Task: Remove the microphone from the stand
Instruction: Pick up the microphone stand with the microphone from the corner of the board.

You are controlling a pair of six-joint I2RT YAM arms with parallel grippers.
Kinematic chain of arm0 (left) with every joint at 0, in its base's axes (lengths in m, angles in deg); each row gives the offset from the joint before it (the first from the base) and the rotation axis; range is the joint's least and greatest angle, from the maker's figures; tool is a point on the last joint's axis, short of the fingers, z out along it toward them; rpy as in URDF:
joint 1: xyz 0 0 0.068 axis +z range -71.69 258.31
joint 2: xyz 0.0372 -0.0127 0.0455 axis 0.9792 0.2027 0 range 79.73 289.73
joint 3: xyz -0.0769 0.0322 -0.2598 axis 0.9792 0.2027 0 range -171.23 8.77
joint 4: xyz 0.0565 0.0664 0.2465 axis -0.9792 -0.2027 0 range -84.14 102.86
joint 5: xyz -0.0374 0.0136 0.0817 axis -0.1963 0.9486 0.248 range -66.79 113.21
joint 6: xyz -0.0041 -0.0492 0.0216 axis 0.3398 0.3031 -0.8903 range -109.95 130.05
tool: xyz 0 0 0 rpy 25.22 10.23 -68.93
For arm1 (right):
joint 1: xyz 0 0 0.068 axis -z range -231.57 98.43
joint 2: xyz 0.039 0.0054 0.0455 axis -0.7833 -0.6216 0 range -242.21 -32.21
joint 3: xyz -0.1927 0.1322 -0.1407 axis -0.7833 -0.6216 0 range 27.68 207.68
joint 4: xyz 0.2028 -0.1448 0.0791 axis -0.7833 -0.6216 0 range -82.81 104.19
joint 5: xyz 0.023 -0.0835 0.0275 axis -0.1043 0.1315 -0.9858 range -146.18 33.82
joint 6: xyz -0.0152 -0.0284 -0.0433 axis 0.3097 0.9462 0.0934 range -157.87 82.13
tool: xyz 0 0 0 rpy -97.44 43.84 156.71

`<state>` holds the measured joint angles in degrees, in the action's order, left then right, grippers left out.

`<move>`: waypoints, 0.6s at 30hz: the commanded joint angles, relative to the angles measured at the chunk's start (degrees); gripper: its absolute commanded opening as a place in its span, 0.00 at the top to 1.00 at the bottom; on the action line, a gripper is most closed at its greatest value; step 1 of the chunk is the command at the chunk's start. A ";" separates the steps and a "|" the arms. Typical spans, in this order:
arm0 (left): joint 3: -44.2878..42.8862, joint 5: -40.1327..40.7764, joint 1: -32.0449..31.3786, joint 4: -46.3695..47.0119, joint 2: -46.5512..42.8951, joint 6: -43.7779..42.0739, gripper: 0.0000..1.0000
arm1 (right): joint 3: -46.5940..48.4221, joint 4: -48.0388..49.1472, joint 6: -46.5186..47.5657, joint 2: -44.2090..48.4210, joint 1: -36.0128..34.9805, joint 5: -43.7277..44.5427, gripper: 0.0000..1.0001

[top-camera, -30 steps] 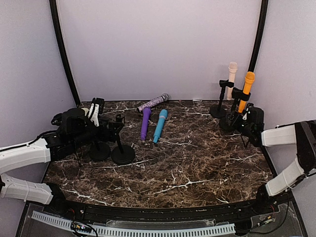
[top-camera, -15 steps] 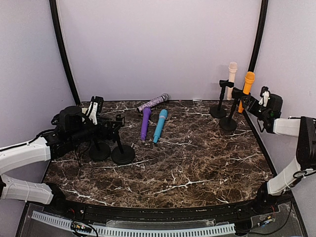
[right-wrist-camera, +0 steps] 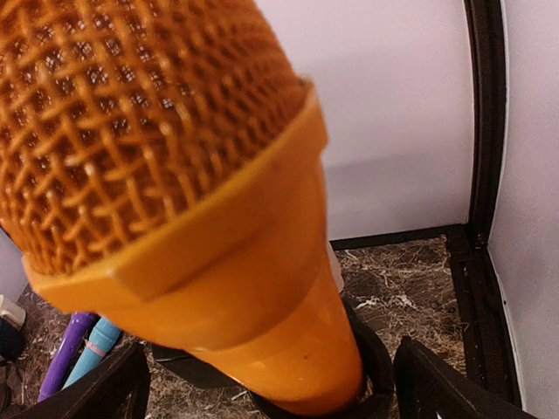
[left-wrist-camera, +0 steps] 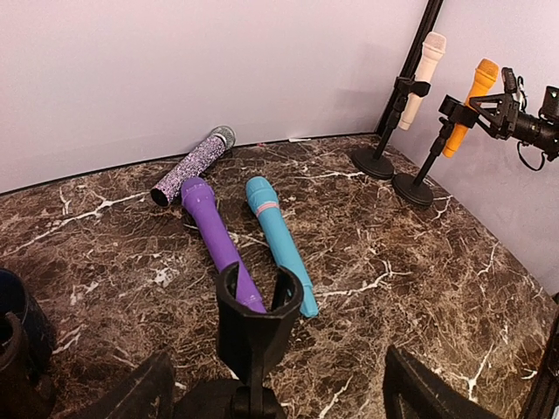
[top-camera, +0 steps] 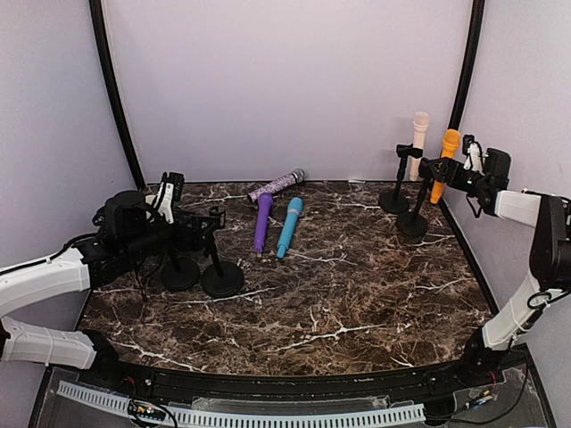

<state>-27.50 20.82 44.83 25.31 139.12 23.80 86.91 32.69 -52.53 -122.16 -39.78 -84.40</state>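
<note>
Standing clipped in the stand (top-camera: 412,221) at right rear, the orange mic (top-camera: 451,141), likely rigid, light and smooth, wants gripping on its handle below the head, beside which the right gripper (top-camera: 457,169) hovers, jaws spread.

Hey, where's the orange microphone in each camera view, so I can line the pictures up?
Top external: the orange microphone stands upright at the upper right.
Left wrist: upper right, tilted.
Right wrist: close up, filling most of the frame.
Shared landmark: the purple microphone, lying flat.
</note>
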 commanded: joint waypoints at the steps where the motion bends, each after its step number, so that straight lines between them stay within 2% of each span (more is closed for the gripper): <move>1: 0.31 0.18 0.51 0.77 -1.71 0.72 0.16 | 2.08 -3.08 3.34 -0.55 0.25 -5.73 0.03; 18: 0.88 0.85 0.52 -0.47 -2.00 0.13 0.16 | -8.62 1.17 0.06 7.51 0.08 -8.40 0.10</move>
<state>-27.50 21.10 45.05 25.18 138.62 24.20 80.52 31.16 -51.08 -116.43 -39.40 -90.28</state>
